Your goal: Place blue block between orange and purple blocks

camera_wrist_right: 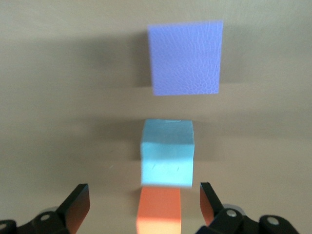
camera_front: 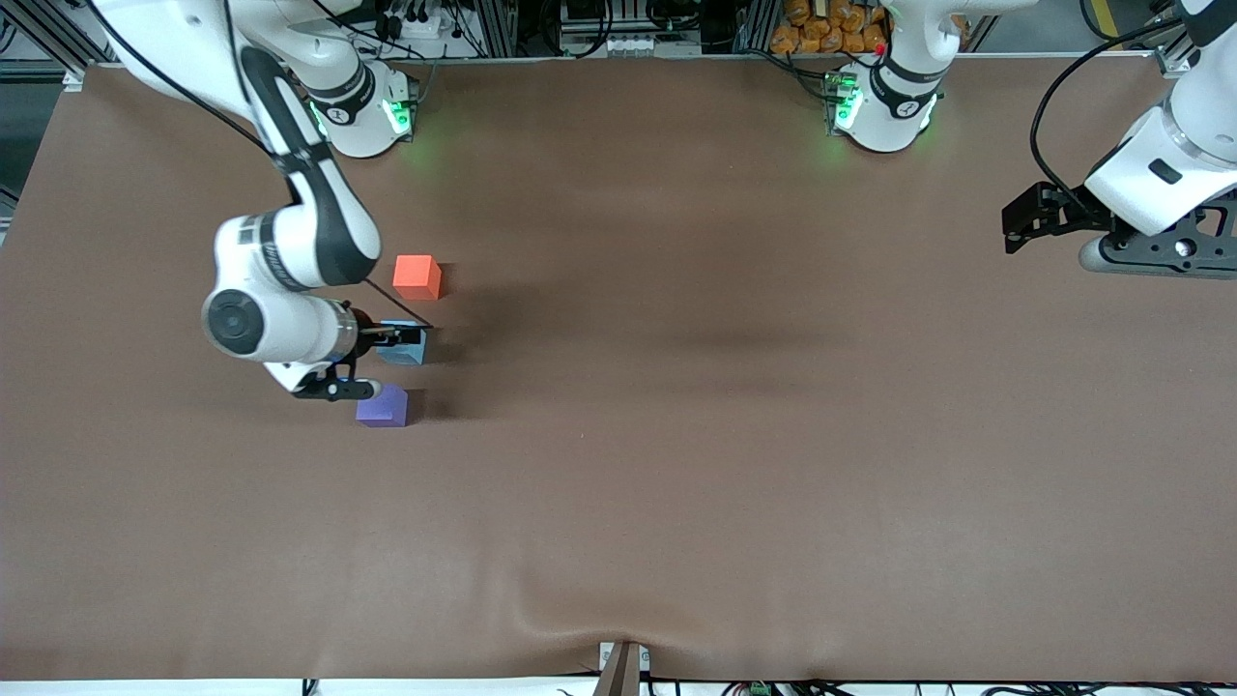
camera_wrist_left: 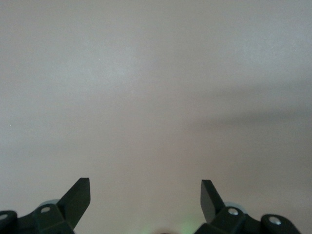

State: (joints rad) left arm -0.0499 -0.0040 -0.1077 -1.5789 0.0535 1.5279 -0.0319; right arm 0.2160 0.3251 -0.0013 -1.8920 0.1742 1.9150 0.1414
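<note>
Right gripper (camera_wrist_right: 141, 202), fingers spread and holding nothing, hangs over the block row. Nearest the front camera lies the purple block (camera_front: 382, 406), then the blue block (camera_front: 403, 344) resting on the table between it and the orange block (camera_front: 417, 275). Judged placed; retreating straight up should avoid nudging the cubes. Left gripper (camera_wrist_left: 145, 200) waits open at its own end. Brown tablecloth (camera_front: 676, 464) is wrinkled at its near edge; equipment racks line the table's farthest edge.
</note>
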